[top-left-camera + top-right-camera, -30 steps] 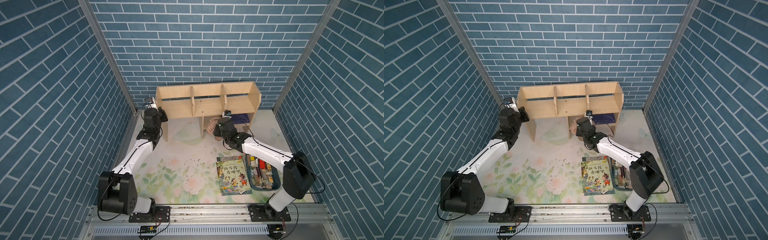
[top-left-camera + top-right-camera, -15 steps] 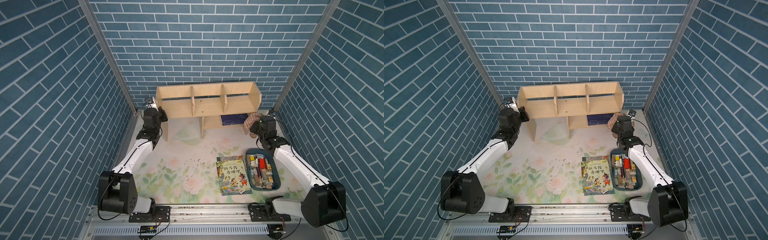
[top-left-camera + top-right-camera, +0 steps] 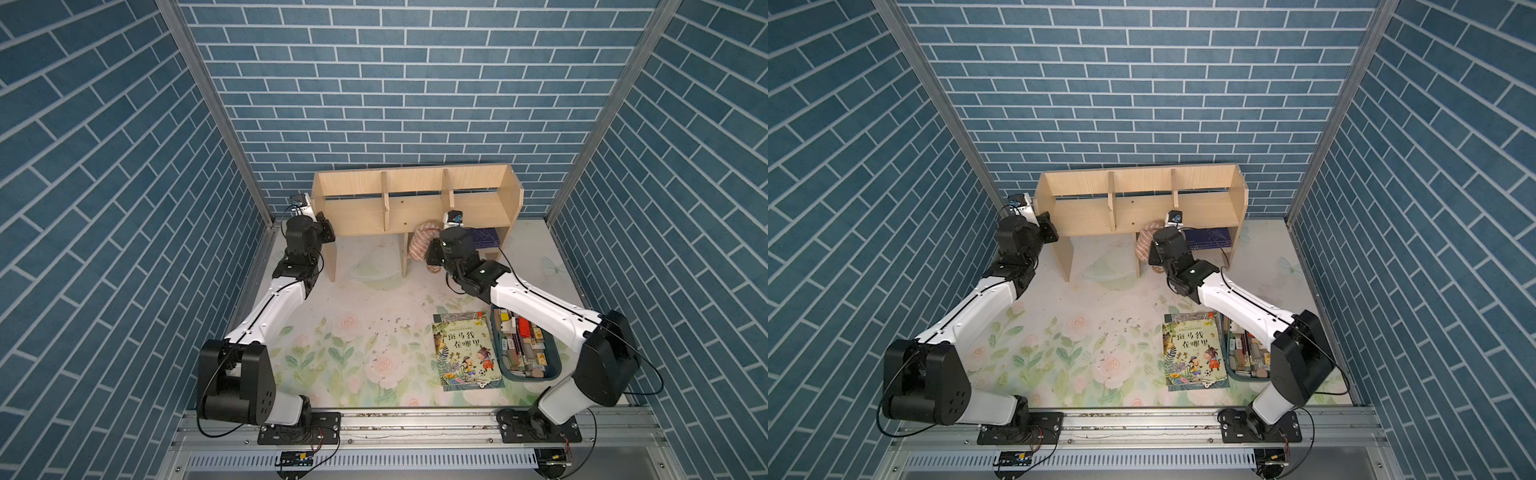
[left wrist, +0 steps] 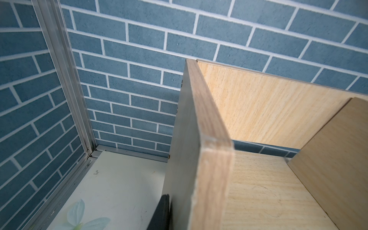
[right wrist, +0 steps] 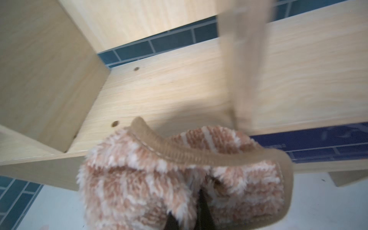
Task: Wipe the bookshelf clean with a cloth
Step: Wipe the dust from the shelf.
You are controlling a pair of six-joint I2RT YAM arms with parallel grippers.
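The light-wood bookshelf (image 3: 415,212) (image 3: 1142,208) stands against the back wall. My left gripper (image 3: 326,228) is at its left side panel (image 4: 201,139). One black finger (image 4: 162,211) presses the panel's outer face, and the other finger is hidden behind the board. The tan-pink striped cloth (image 3: 420,241) (image 3: 1144,243) is bunched at the front edge of the shelf board, near the right divider. My right gripper (image 5: 187,215) is shut on the cloth (image 5: 159,175), its fingertips buried in the pile.
A colourful picture book (image 3: 467,355) lies on the floral mat, beside a blue tray (image 3: 552,365) holding several small items. A dark blue book (image 3: 484,237) lies on the lower shelf. Dark crumbs (image 3: 390,332) dot the mat. Brick walls close in on three sides.
My right arm carried the cloth out to the shelf's right end, then back to the middle by the right divider. The left arm has stayed on the side panel.
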